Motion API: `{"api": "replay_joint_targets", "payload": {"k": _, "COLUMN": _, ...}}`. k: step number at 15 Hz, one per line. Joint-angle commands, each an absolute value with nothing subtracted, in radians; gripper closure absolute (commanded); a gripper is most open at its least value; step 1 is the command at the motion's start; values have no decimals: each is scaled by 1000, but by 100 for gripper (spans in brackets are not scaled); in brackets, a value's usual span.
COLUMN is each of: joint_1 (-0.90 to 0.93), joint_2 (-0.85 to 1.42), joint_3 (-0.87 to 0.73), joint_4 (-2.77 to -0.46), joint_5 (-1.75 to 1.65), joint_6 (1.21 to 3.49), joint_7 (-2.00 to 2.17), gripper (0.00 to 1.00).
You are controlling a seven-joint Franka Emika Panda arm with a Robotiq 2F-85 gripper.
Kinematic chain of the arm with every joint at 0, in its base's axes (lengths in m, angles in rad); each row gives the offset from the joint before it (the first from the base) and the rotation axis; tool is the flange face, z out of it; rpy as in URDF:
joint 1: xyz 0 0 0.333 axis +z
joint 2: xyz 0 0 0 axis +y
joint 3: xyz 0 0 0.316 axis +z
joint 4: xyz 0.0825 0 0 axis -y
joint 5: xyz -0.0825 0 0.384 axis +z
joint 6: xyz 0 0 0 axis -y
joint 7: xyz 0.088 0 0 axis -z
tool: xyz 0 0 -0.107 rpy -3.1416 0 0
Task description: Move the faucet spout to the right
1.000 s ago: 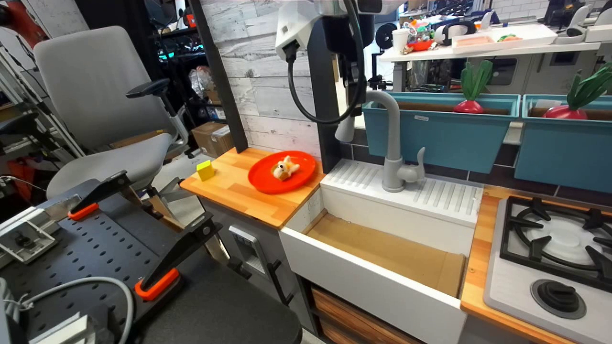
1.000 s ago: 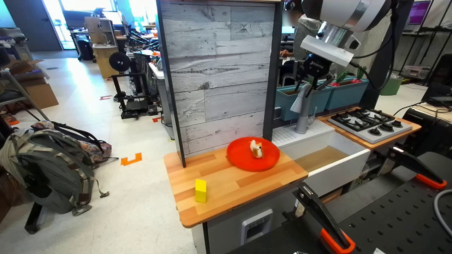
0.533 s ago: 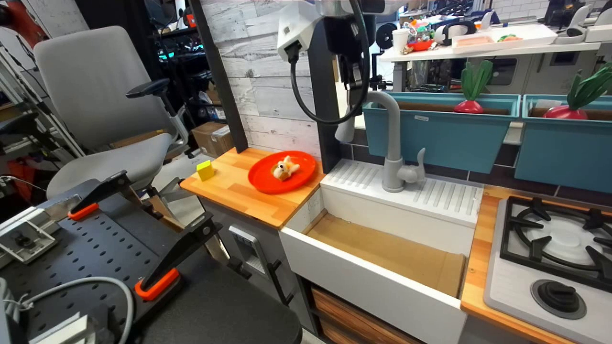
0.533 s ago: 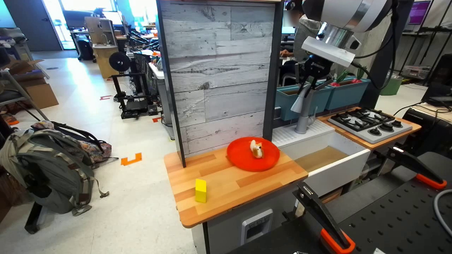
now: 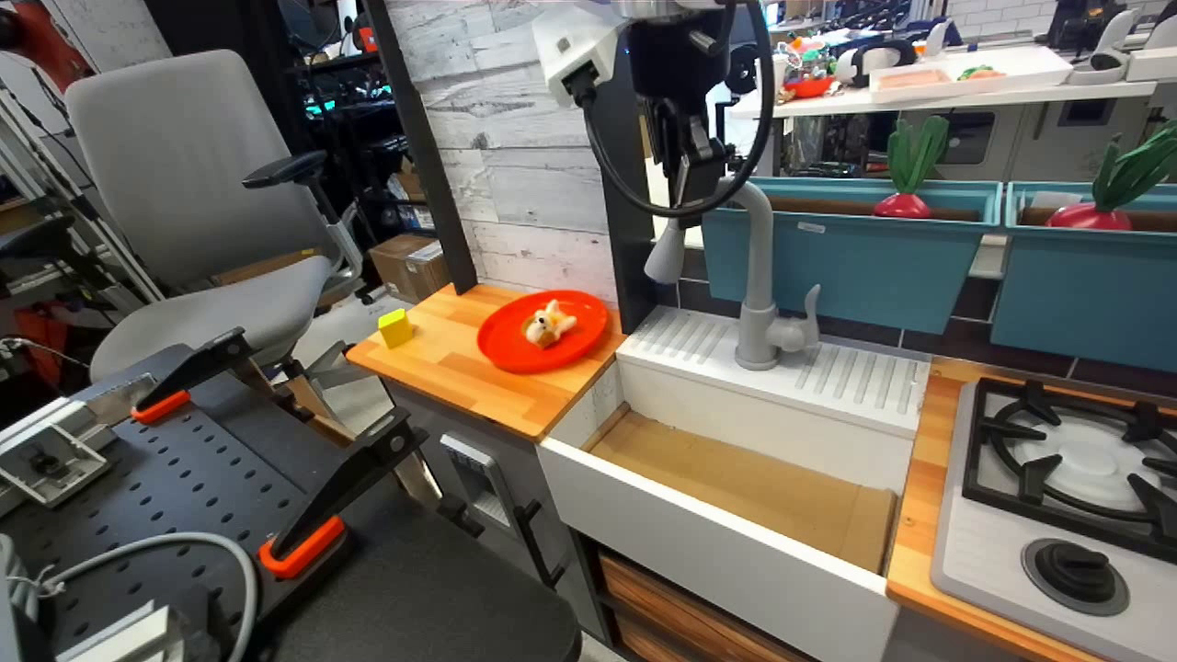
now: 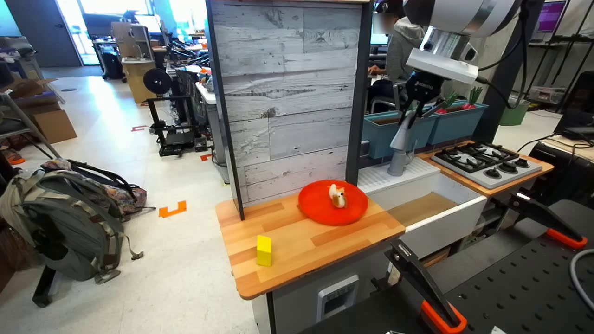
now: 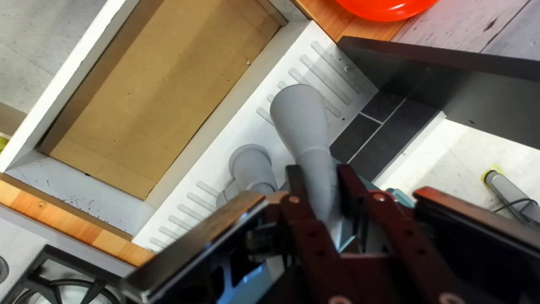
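Observation:
The faucet spout (image 5: 760, 244) is a matte grey gooseneck rising from a thicker grey base behind the sink. Its head points down over the ridged ledge. It also shows in an exterior view (image 6: 399, 140) and in the wrist view (image 7: 300, 116). My gripper (image 5: 685, 204) is above the sink ledge at the spout's curved end, and it also shows in an exterior view (image 6: 412, 119). In the wrist view its black fingers (image 7: 319, 173) lie on both sides of the spout's neck, close against it. The top of the curve is partly hidden by the gripper.
A white sink (image 5: 736, 524) with cardboard inside is below. Teal planters (image 5: 855, 262) stand close behind the spout. A stove (image 5: 956, 515) is on one side. A dark post (image 5: 634, 276) and a red plate (image 5: 497, 345) with a small toy are on the other.
The gripper fingers have come together around the spout. The arm has moved rightward in both exterior views, and the spout's head has swung slightly with it.

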State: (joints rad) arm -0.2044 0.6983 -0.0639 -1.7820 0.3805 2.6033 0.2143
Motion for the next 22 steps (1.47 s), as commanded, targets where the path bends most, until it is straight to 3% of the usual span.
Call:
{"api": "replay_joint_targets", "payload": {"k": 1, "joint_1": -253, "joint_2": 646, "joint_3": -94, "joint_4": -1800, "joint_5": 325, "joint_6": 2519, "joint_7": 128, "gripper": 94}}
{"api": "replay_joint_targets", "payload": {"k": 12, "joint_1": -209, "joint_2": 654, "joint_3": -222, "joint_4": -1770, "joint_5": 117, "joint_6": 2446, "joint_7": 110, "gripper": 94}}
{"api": "replay_joint_targets", "payload": {"k": 22, "joint_1": -214, "joint_2": 648, "joint_3": -219, "joint_4": -1769, "joint_5": 37, "joint_6": 2410, "joint_7": 20, "gripper": 94}}
